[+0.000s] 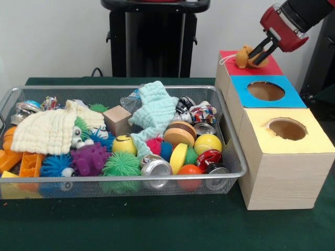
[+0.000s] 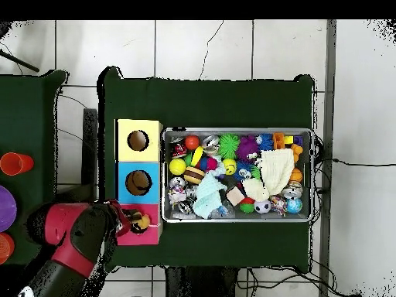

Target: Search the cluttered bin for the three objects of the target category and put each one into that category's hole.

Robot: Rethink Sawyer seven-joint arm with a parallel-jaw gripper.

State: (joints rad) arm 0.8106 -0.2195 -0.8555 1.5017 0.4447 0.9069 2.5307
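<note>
My gripper (image 1: 255, 57) is over the red top (image 1: 269, 69) of the far wooden box, shut on a small orange-tan plush animal (image 1: 244, 56). The plush sits on or just above the red face and hides the hole there. In the overhead view the gripper (image 2: 128, 222) holds the plush (image 2: 141, 223) over the red top (image 2: 148, 234). The silver wire-mesh bin (image 1: 125, 88) lies beside the boxes, full of clutter; it also shows in the overhead view (image 2: 232, 130). I cannot pick out any other plush animal in it.
The blue-topped hole (image 1: 266, 91) and the yellow-topped hole (image 1: 287, 128) lie nearer the camera. The bin holds a cream knitted cloth (image 1: 47, 130), a mint cloth (image 1: 157, 110), spiky balls (image 1: 121, 164), cans (image 1: 156, 167) and a wooden block (image 1: 116, 119). An orange cup (image 2: 15, 163) stands off the table.
</note>
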